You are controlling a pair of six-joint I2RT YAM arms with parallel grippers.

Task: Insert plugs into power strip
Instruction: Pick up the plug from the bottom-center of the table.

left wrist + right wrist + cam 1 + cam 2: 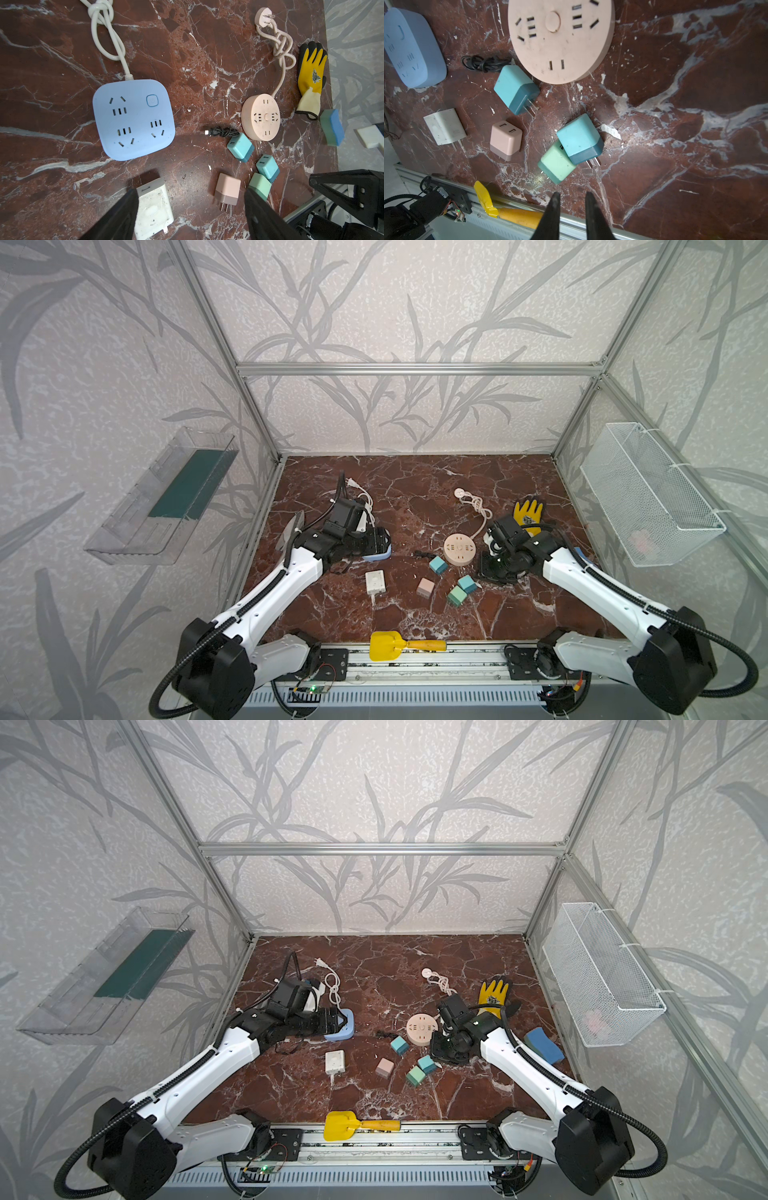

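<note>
A blue square power strip [133, 118] lies on the marble beside my left gripper [190, 192], whose jaws stand open and empty above the table. A round pink power strip [459, 549] sits mid-table. In front of it lie the plugs: a teal cube [437, 565], a pink cube [425, 587], a second teal cube [467, 584] leaning on a green cube [457, 596], and a white charger block [375, 582]. My right gripper [572, 195] hovers right of the cubes, its jaws drawn almost together with nothing between them.
A yellow glove [528, 512] and a blue-green sponge [542, 1044] lie at the right. A coiled black cable [222, 132] rests by the pink strip. A yellow toy shovel [395, 645] lies on the front rail. A wire basket [648, 493] hangs on the right wall.
</note>
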